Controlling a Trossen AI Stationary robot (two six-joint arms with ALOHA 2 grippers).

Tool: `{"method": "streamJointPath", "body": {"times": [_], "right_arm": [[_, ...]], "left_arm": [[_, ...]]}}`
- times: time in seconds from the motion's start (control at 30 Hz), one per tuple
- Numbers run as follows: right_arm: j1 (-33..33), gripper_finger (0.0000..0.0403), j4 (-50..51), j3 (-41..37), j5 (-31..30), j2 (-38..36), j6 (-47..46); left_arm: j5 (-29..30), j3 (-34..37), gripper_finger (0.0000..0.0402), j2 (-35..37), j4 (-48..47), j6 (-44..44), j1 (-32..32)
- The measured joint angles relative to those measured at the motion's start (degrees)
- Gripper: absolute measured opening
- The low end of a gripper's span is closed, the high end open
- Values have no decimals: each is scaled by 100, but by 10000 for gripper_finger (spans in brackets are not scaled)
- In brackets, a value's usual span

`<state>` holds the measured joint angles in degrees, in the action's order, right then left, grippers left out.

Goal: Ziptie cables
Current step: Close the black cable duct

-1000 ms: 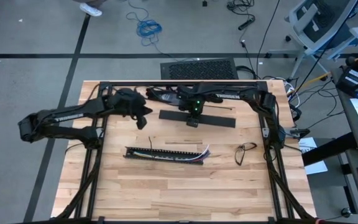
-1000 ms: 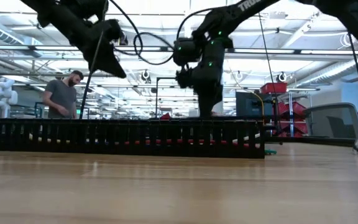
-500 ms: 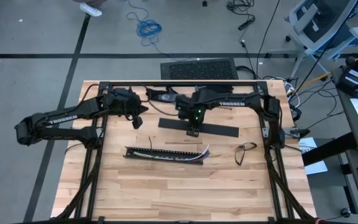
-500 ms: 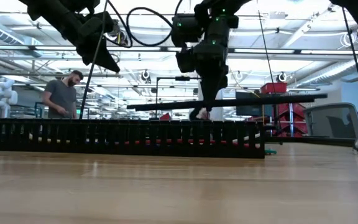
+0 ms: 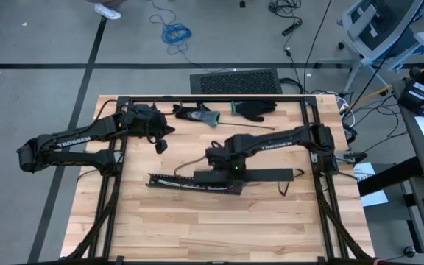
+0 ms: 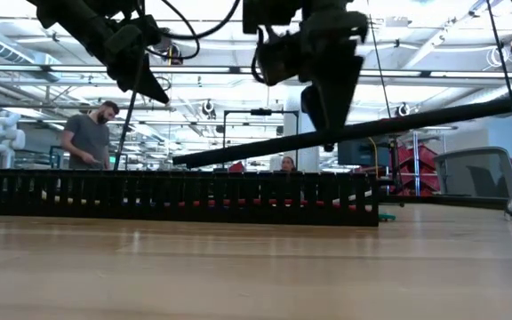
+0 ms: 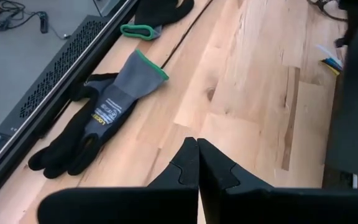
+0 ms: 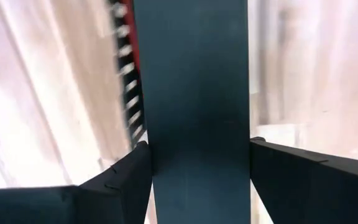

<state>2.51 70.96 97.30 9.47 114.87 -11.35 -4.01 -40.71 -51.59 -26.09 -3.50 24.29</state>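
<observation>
We found the right gripper (image 5: 232, 174) out over the middle of the table, its two fingers (image 8: 123, 177) spread wide and clamped on either flat edge of a long black cover strip (image 5: 245, 175). In the low view that strip (image 6: 345, 133) hung clear of the wood, tilted, with the end farther from the camera's left riding higher. Directly under the gripper lay the black slotted duct (image 5: 190, 182), and the cables (image 5: 174, 179) sat inside it; we could make out red, yellow and green strands through the slots, and loose coloured ends poked out beyond the duct past the gripper. The held strip covered part of the duct from above, so much of the bundle was hidden.

The left gripper (image 5: 160, 145) hovered well off to the side, toward the far edge of the table, its fingers (image 7: 188, 163) pressed together on nothing. Just ahead of it lay a grey and black glove (image 7: 95, 127), and a second black glove (image 5: 254, 110) lay farther along the same edge. A pair of dark-framed glasses (image 5: 291, 177) rested beyond the strip's end. A person (image 6: 87, 138) stood in the room behind.
</observation>
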Motion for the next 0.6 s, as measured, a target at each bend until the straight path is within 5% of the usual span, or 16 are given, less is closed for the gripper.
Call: {"method": "streamJointPath", "body": {"times": [0.27, 0.6], "right_arm": [[458, 226, -141, -156, -33, -277, -29], [551, 229, -947, -2170, -205, -2112, -1220]], "left_arm": [[-2, 0, 0, 0, 2, 296, 0], [6, 0, 0, 0, 2, 760, 0]]}}
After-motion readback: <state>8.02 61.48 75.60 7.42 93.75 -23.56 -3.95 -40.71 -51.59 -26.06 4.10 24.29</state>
